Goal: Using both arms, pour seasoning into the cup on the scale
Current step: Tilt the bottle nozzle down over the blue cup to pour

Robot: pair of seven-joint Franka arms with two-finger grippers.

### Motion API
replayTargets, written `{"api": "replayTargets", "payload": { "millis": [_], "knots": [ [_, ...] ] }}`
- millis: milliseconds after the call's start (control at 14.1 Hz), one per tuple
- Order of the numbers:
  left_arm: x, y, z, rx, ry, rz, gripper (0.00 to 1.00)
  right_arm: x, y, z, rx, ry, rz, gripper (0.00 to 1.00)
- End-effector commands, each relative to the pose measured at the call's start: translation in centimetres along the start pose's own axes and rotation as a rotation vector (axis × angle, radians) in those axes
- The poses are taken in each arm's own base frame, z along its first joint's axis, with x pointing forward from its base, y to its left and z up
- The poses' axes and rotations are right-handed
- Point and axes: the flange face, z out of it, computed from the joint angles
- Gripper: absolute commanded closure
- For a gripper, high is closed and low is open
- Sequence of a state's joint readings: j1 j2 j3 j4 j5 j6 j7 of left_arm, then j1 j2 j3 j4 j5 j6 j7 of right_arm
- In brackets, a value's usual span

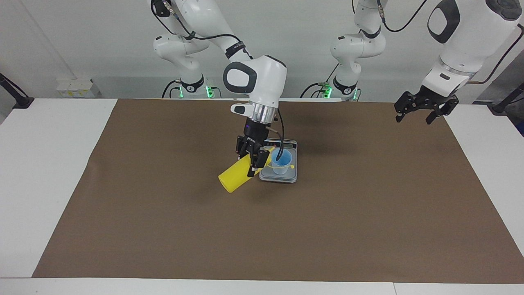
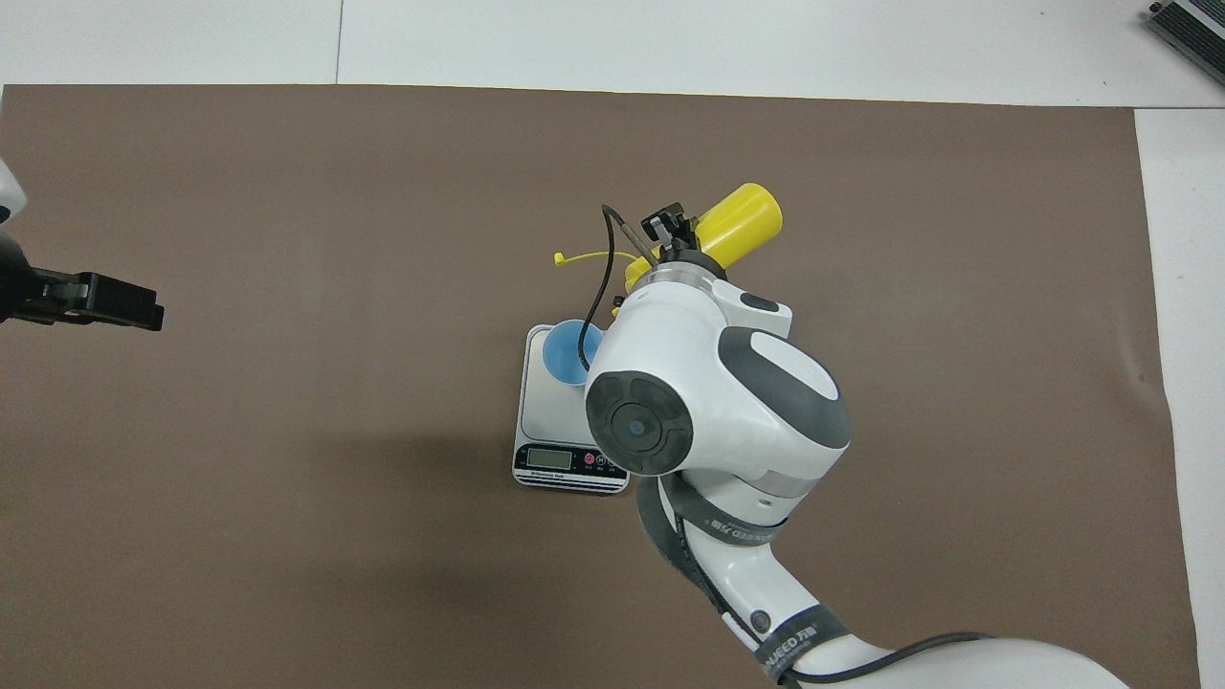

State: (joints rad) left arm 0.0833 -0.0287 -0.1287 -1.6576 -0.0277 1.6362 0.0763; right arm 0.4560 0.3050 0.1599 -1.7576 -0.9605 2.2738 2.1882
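The yellow seasoning bottle hangs tilted in the air, base low and away from the scale, nozzle end up beside the cup's rim. My right gripper is shut on its upper body. From overhead the bottle's base sticks out past the right gripper, and the tethered cap tip dangles out sideways. The light-blue cup stands upright on the silver-grey scale. In the overhead view my right arm hides part of the cup and the scale. My left gripper waits open in the air.
A brown mat covers most of the white table. The left gripper hangs over the mat near the left arm's end. The scale's display strip faces the robots.
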Motion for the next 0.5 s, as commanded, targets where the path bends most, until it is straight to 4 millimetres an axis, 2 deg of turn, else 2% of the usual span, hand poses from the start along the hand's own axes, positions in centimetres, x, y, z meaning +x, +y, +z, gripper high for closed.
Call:
{"api": "replayTargets", "payload": {
  "millis": [0,71,142,284,426],
  "knots": [
    [-1.1,-0.2,-0.1,0.017,-0.003,0.005,0.0,-3.2,-0.9,1.7,0.065,0.126,-0.019,1.0],
    [-1.1,-0.2,-0.1,0.017,-0.001,0.005,0.0,-4.0,-1.4,2.3,0.079,0.176,-0.035,1.0],
    [-1.1,-0.2,-0.1,0.017,-0.001,0.005,0.0,-3.9,-2.1,2.1,0.097,0.195,-0.037,1.0],
    [-1.1,-0.2,-0.1,0.017,-0.001,0.005,0.0,-3.7,-2.1,1.9,0.097,0.227,-0.045,1.0],
    [-1.1,-0.2,-0.1,0.017,-0.001,0.005,0.0,-4.6,-1.5,1.9,0.095,0.253,-0.077,1.0]
  ]
}}
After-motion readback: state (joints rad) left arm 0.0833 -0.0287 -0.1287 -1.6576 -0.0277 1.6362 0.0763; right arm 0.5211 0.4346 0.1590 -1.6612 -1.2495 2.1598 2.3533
